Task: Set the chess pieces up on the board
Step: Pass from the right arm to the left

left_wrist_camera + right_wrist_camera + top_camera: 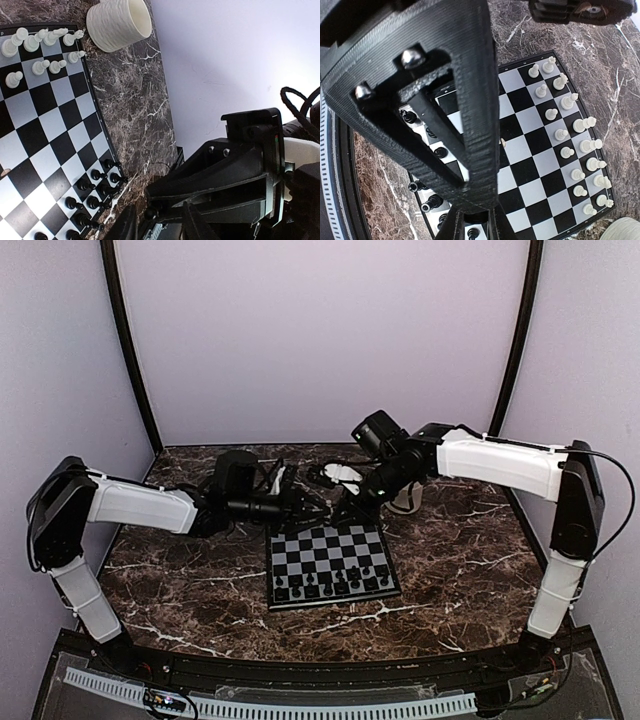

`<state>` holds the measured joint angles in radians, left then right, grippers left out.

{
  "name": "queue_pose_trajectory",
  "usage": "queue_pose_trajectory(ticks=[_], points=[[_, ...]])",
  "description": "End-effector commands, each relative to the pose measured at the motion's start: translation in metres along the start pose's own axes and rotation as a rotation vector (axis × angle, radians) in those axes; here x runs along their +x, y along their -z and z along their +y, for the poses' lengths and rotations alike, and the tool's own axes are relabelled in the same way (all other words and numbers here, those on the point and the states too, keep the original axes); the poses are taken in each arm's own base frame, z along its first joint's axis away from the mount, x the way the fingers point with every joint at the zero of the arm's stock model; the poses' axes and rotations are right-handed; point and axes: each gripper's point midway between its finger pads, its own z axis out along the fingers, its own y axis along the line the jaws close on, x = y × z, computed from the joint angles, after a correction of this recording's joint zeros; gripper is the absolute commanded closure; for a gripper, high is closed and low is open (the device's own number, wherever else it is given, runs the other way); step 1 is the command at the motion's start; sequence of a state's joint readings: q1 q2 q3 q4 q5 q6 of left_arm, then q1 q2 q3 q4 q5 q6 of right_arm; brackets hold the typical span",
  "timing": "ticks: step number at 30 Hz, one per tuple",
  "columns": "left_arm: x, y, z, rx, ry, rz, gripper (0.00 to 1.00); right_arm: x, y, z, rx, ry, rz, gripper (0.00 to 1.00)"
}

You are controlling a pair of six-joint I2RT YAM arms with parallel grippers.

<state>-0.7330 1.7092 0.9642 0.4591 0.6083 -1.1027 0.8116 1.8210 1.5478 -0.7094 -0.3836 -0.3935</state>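
Top cam: high, at rear, faces fwd & down, far off. L & R wrist cams: close, angled down. All three share the small black-and-grey checkered chessboard (325, 545).

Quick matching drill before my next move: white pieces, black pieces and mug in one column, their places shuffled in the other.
1. white pieces
2. black pieces
3. mug

A. on the marble, just off a corner of the board
B. the board's near rows
C. the board's far rows, on the mug's side

Pairs: 1-C, 2-B, 3-A
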Motion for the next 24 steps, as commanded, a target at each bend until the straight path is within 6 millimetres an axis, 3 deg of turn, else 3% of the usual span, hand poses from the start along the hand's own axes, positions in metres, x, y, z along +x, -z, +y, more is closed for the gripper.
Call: queue_pose_trajectory(ticks=[1,13,24], points=[[0.0029,-0.0012,-0.0111,0.052,-0.007,0.027,0.67,-0.0233,0.0217,-0.0047,0.041,0.015,-0.073,0.94],[0.0060,-0.0057,-0.0143,0.090,0.000,0.060,0.82,-0.0224,0.0176,-0.0071,0.041,0.007,-0.067,0.93],[0.0063,-0.0101,-0.0192,0.126,-0.011,0.079,0.90,-0.0224,0.0196,0.0017,0.001,0.017,-0.075,0.92]])
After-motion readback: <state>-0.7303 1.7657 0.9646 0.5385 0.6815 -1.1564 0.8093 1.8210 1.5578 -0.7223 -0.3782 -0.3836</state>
